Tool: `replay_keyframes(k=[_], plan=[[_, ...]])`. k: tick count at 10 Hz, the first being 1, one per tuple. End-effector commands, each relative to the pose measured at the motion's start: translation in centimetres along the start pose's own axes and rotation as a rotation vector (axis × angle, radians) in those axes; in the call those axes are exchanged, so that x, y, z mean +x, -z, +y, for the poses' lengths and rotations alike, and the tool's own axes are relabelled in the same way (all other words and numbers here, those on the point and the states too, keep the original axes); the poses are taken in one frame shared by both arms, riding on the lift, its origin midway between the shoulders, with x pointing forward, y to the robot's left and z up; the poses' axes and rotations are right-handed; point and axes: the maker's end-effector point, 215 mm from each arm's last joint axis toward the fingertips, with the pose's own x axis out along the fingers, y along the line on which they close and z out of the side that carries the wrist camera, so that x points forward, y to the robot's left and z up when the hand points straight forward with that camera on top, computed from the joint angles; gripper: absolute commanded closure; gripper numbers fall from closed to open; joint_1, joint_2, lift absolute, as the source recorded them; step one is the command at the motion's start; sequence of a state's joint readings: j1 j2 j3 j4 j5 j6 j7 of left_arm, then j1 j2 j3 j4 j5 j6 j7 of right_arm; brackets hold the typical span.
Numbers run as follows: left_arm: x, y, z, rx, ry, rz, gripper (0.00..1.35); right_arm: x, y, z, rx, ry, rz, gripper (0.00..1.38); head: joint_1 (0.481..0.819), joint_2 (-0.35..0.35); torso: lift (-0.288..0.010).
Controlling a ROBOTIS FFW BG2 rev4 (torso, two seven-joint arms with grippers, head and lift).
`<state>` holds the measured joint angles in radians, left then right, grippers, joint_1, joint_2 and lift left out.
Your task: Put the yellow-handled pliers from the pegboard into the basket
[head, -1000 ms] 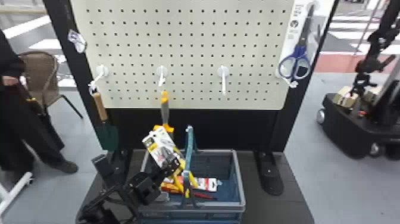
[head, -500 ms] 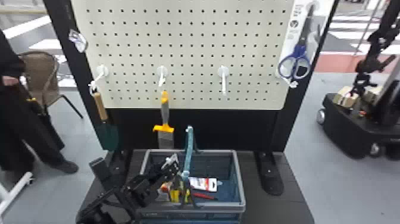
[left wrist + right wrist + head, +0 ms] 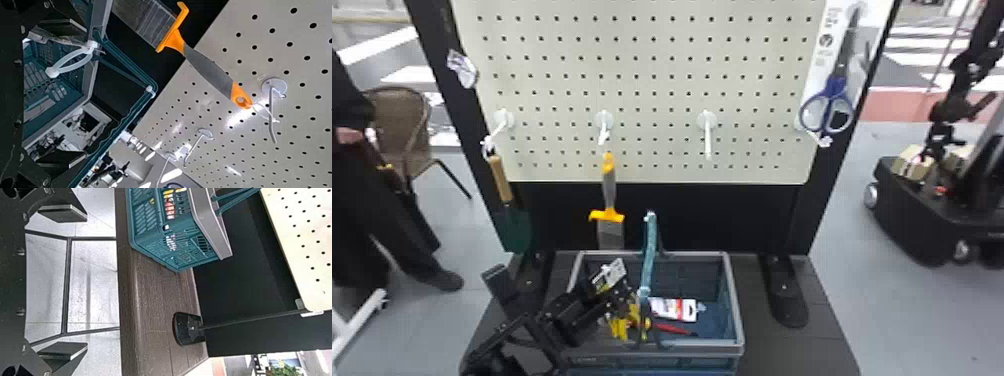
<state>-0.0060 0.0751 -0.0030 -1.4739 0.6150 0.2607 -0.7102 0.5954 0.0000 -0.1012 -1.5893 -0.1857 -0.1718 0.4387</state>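
Left wrist view first: the left pincer [image 3: 84,93] has its two fingers spread wide, one towards the upper left of the frame, one towards the lower left, and the basket [image 3: 102,17] opens up behind them. A pale tie loop [image 3: 74,69] pokes out just beside the upper finger, and I can't tell for sure what it's fastened to. Over to the head view, and there are the pliers [image 3: 619,328], low and left of centre, yellow handles inside the basket's near left part, just beside that same pincer. The long axis looks steep, handles down, the pale card [image 3: 616,270] up top against the arm, so the left arm is plainly the nearer one. The call: back straight up and out without dragging card or loop along. But the pliers' head is lost behind card and pincer, the basket's handle [image 3: 650,250] cuts across the right side, and whether they rest on the basket floor, I can't tell. Right wrist view: the right pincer [image 3: 87,281] waits to the left of the frame, fingers well apart, nothing between them, the basket up top with yellow bits behind its mesh, too broken up to name.
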Motion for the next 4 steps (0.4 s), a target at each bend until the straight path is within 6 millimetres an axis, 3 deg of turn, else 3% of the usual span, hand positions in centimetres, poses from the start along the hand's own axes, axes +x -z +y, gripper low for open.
replay_keyframes(k=[1,4], plan=[[0.0,-0.07,0.0,0.002,0.0,-0.002,0.18,0.09,-0.11,0.02,0.0,0.0,-0.002,0.15,0.549,0.0,-0.1],[-0.07,0.03,0.01,-0.001,-0.001,-0.002,0.18,0.07,0.02,0.0,0.001,0.0,0.0,0.15,0.549,0.0,-0.1]])
